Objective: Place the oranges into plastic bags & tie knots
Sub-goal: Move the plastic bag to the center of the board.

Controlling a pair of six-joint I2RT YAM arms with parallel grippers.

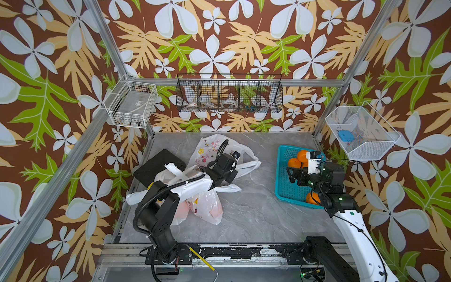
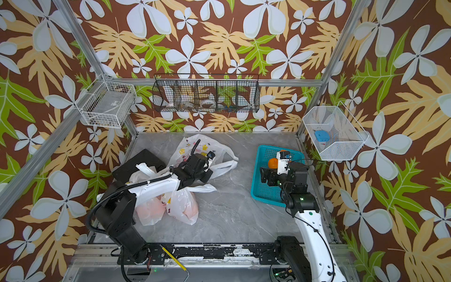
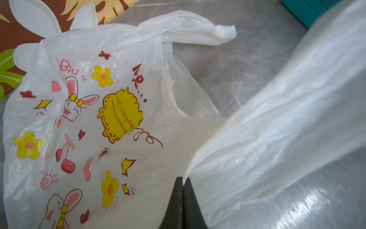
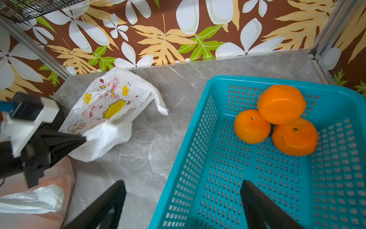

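Left hand (image 3: 183, 179), bag handle (image 3: 277, 119) toward basket (image 3: 311, 11)

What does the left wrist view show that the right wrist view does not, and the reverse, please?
Only the left wrist view: legible "everyday" lettering on the printed bag. Only the right wrist view: three oranges, the open right gripper, a filled bag. Both: the left gripper shut on the printed bag, the teal basket, the grey table.
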